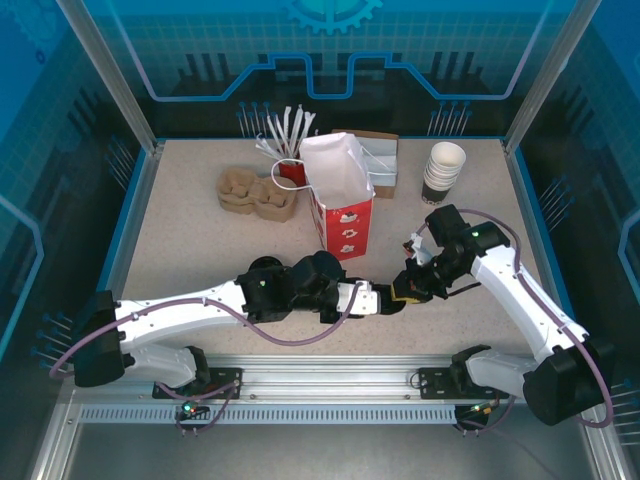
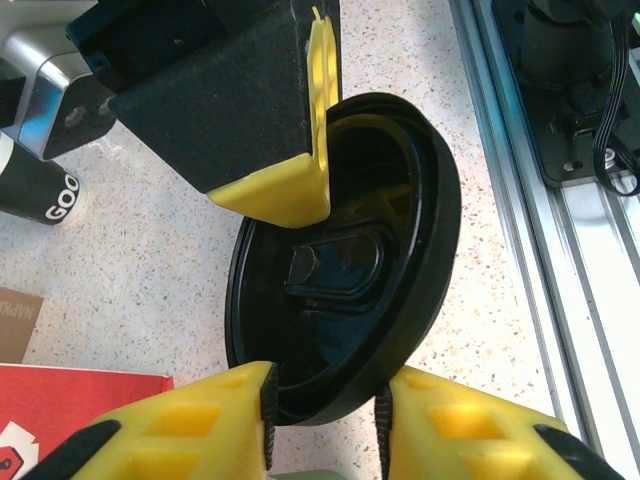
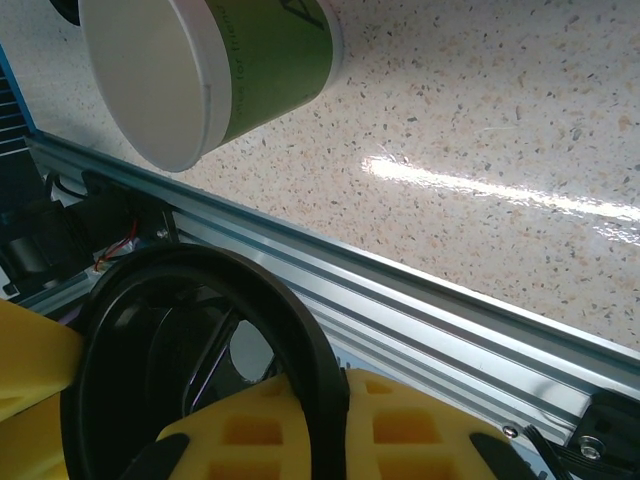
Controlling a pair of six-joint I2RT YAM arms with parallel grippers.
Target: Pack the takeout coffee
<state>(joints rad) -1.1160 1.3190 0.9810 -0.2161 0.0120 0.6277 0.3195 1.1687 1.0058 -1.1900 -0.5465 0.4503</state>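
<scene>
A round black plastic lid [image 2: 340, 270] hangs tilted above the speckled table near its front edge. My left gripper [image 2: 325, 400] is closing on the lid's lower rim, a pad on each side. My right gripper [image 3: 335, 400] is shut on the rim of the same lid [image 3: 200, 330], and its yellow finger [image 2: 280, 190] lies across the lid's top. From above, the left gripper [image 1: 385, 298] and right gripper [image 1: 408, 288] meet tip to tip. The olive-green paper cup [image 3: 270, 60] of the takeout coffee has no lid on it. It stands upright beyond the lid, its open white mouth toward the right wrist camera.
A red and white paper bag [image 1: 345, 205] stands open mid-table. Behind it are a brown box [image 1: 375, 160], a stack of lidless cups [image 1: 443, 170], cardboard cup carriers [image 1: 258, 192] and wrapped straws [image 1: 285, 135]. The metal rail [image 1: 330, 375] runs along the near edge.
</scene>
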